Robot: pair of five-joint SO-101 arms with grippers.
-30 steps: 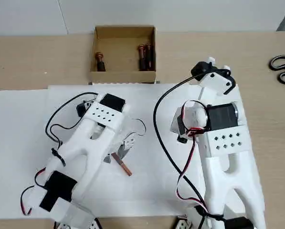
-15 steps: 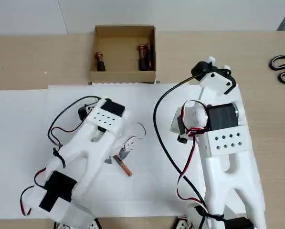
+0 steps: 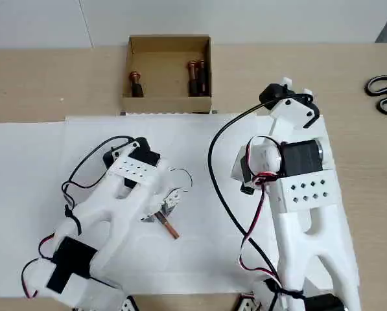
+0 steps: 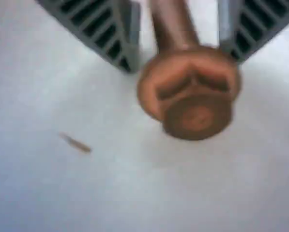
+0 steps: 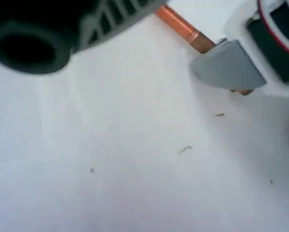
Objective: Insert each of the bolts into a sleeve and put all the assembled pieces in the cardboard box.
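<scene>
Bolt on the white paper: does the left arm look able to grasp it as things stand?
Probably yes: the left gripper is open, its fingers either side of the shank of the bolt, a small gap on each side and nothing between.

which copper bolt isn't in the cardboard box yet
The copper bolt lying on the white paper between the jaws of the left gripper; the other copper pieces lie inside the brown cardboard box.
</scene>
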